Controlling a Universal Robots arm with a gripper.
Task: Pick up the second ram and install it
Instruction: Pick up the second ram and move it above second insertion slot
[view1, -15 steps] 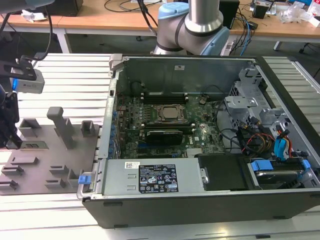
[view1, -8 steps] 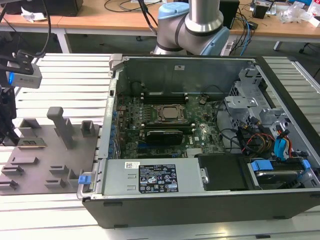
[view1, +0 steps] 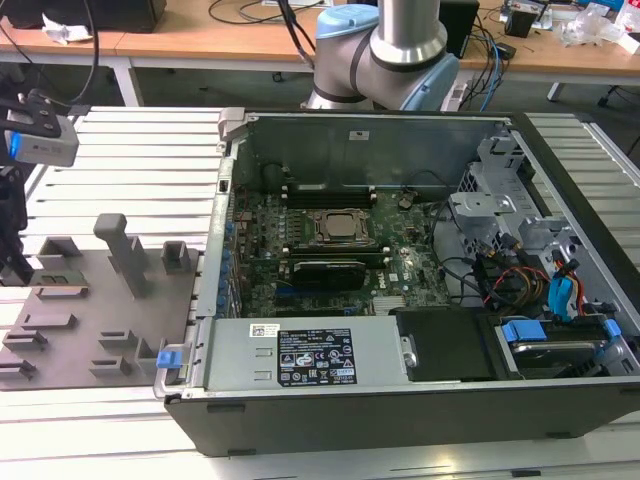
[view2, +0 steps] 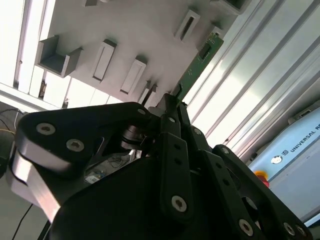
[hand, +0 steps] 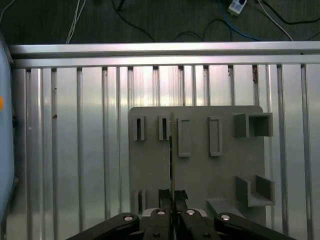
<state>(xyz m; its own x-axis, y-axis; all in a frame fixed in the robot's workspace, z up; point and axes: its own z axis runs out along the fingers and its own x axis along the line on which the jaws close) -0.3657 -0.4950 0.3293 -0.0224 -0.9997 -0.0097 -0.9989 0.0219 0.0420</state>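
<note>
Pinches the black gripper (hand: 172, 199) tight on one end of the second ram (view2: 199, 61), a thin green circuit-board stick, edge-on over the flat grey plastic holder plate (hand: 200, 175), probably so the board cannot twist.

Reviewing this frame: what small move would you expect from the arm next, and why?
Probably a short straight lift. The gripper looks closed on the second ram, which is edge-on over the grey holder plate, between its slotted blocks. Raising it first should clear those blocks before any travel toward the open computer case.
</note>
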